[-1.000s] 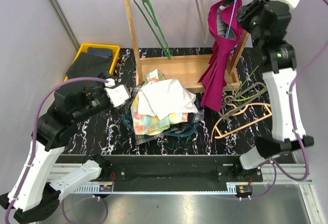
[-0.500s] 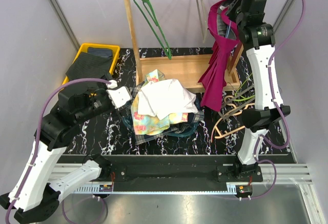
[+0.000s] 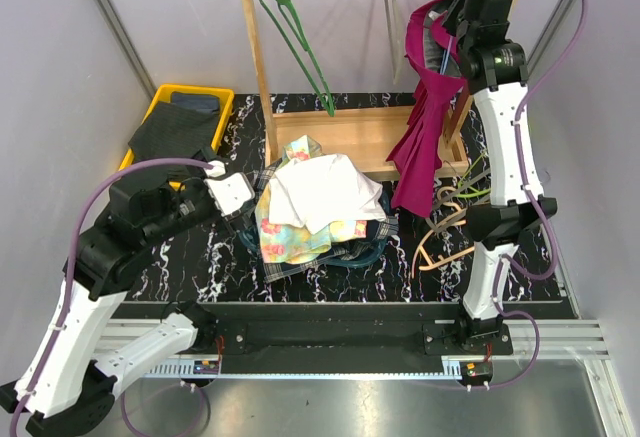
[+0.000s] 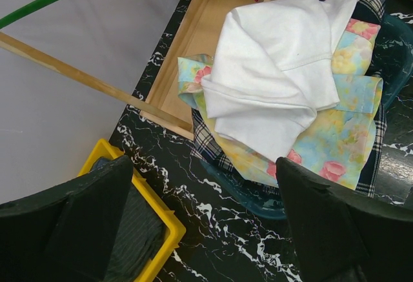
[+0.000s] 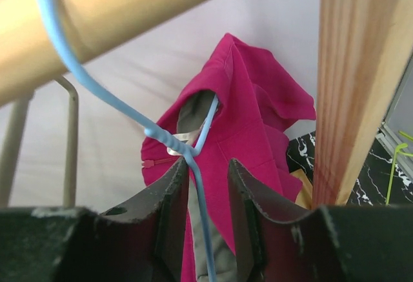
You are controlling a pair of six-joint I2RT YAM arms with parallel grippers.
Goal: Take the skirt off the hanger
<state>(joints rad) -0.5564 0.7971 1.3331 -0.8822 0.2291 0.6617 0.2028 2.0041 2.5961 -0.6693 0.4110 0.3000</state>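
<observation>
Right wrist view has the right tool (image 5: 208, 166) up at the rack's rail (image 5: 129, 11), far right. Its jaws stand slightly apart with the neck of the blue wire hanger (image 5: 171, 137) between them, not yet pinching it. The magenta skirt (image 5: 251, 120) hangs from that hanger, draped down beside the right post (image 5: 361, 69). The left tool (image 4: 203, 166) hangs released, jaws wide and holding nothing, over the teal basket (image 4: 251, 195) at near left.

Risks, as I judge them:
- The wire is thin and smooth, so a loose pinch could let it twist or slip out.
- The hook sits over the rail, so pulling sideways instead of lifting could snag it or tug the wooden rack (image 3: 260, 67).
- The post is just beside the right tool, so a drift to the right would knock it.
- The skirt's long drape could catch on the post, or drop onto the loose hangers (image 3: 470, 212) on the tabletop (image 3: 200, 257).

Count:
- One skirt and one rack.
- Three hangers on the rail: the blue one, a green one (image 3: 300, 42) and a bare grey one (image 3: 388, 12).
- At least three more hangers tangled on the tabletop at right; I cannot count them exactly.
- One basket heaped with clothes.
- One yellow bin (image 3: 160, 92) holding a dark garment, far left.
- Two tools.
</observation>
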